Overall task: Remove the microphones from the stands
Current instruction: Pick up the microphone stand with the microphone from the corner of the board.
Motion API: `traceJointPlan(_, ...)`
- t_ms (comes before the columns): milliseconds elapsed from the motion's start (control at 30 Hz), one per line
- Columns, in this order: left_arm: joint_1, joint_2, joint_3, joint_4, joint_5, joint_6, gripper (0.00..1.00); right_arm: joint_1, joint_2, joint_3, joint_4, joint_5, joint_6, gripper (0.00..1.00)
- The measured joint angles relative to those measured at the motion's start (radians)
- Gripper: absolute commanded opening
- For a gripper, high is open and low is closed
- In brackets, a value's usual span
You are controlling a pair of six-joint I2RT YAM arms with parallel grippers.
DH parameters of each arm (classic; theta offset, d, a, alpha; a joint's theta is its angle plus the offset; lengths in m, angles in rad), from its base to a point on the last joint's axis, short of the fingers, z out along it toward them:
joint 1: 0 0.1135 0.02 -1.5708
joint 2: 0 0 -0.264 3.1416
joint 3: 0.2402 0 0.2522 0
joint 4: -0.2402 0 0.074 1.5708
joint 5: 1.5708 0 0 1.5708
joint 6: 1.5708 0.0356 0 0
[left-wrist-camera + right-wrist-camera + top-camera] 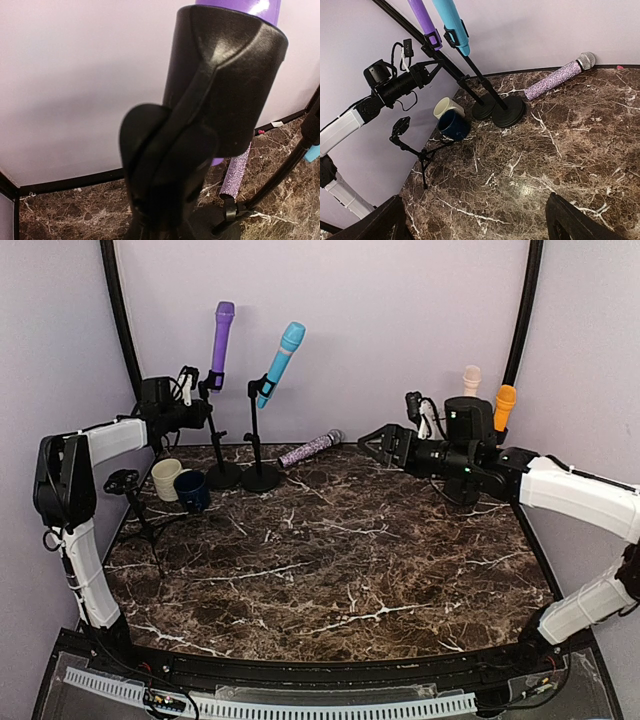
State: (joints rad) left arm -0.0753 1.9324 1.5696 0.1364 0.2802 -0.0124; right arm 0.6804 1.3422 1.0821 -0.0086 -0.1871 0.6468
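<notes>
While the left gripper (192, 382) sat at the purple microphone (222, 335), I noted that this microphone stood head-up and slightly tilted. It was seated in the black clip (214, 380) atop its stand (222, 475) at the rear left of the marble table (400, 570), just beside the blue microphone (281, 360) on a second stand. The left fingers were drawn together low at the clip. The left wrist view was filled by the clip body with the purple barrel emerging above it, so I judged the jaws clamped on the clip's stem and not on the microphone, though blur prevented certainty. The right gripper (378, 443) hung over the table well apart from both stands, its jaws spread wide with nothing between them. I judged the microphone to be rigid, light and smooth-barrelled, probably slippery along its taper and retained by friction alone. The correct hold was across the handle's mid-length above the clip, clear of the head. I expected the slender stand to tip or drag on its round base unless braced while the microphone was drawn out along its own axis.
</notes>
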Motion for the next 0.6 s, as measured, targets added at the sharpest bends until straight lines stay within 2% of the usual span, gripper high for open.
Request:
traceJointPlan(133,0.004,0.0,-0.027,0.056,-0.007,0.032,0.0,-0.011,0.023,0.0,0.0,-0.002,0.0,0.98)
traceJointPlan(367,0.004,-0.013,-0.082,0.135,0.01,0.073,0.0,-0.023,0.058,0.0,0.001,-0.018,0.001,0.99)
traceJointPlan(600,0.004,-0.076,-0.155,0.148,0.024,0.094,0.0,-0.025,0.06,0.0,0.008,-0.027,0.005,0.99)
